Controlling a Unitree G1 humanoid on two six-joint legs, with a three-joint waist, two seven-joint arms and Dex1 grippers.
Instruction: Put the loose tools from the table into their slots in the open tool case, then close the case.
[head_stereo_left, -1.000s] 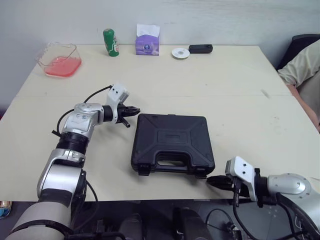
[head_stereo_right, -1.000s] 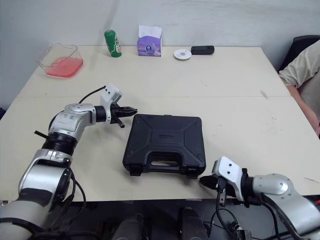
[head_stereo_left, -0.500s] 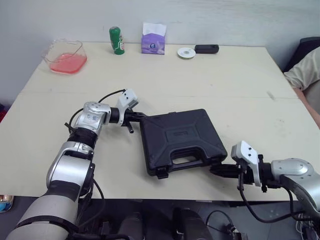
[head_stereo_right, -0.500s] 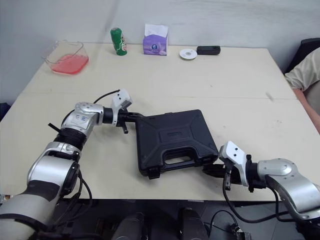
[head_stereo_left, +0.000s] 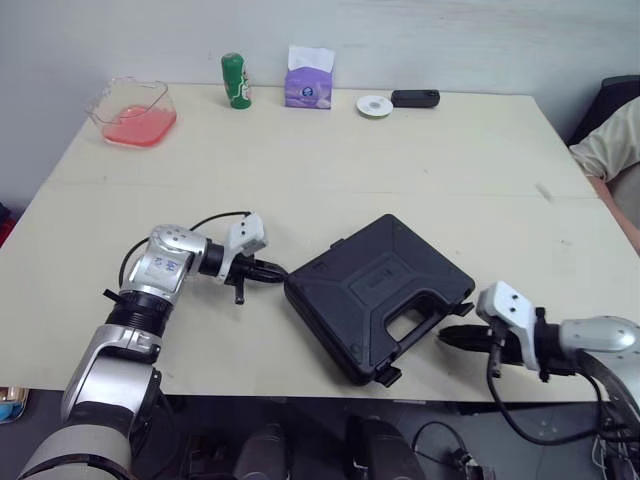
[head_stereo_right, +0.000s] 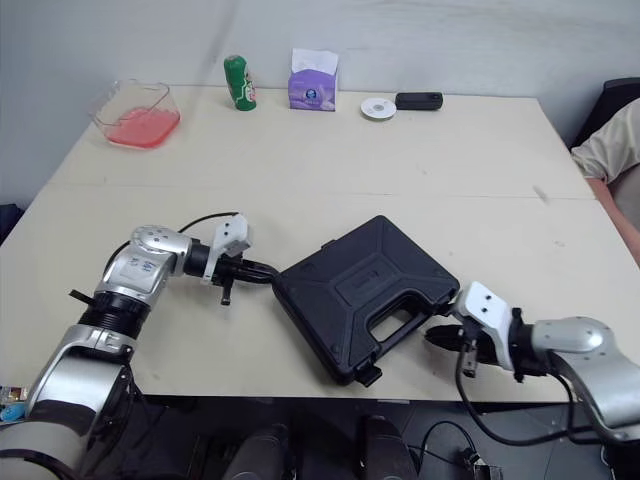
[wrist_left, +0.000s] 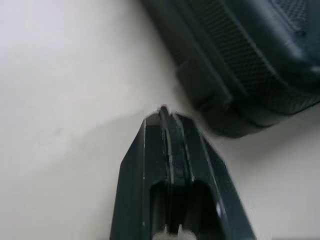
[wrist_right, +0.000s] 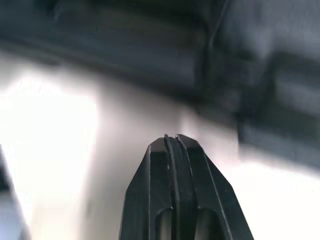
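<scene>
Okay so we've got the black tool case (head_stereo_left: 378, 292) lying flat on the beige table (head_stereo_left: 400, 160) with its lid down. It sits at a diagonal near the front edge, with the handle side facing the front right. We can't tell whether the latches are snapped.

The left gripper (head_stereo_left: 278, 271) is down low on the table, pointing right at the case's left corner. From its wrist view the two fingers (wrist_left: 170, 150) are clenched tight together with nothing between them. The tip is just beside the case edge, and we can't say for sure whether it's touching.

The right gripper (head_stereo_left: 443, 337) is over by the handle side, close to the table's front edge. It's also clenched with nothing in it, fingers (wrist_right: 175, 190) pressed flat against each other and aimed at the case wall.

Along the back of the table we see a clear container (head_stereo_left: 135, 110) with something pink in it, a green can (head_stereo_left: 235, 81), a purple tissue box (head_stereo_left: 309, 78), a small white disc (head_stereo_left: 373, 105) and a little black device (head_stereo_left: 414, 98). All of these are well apart from the case. A person's sleeve (head_stereo_left: 615, 140) pokes in at the right edge.
</scene>
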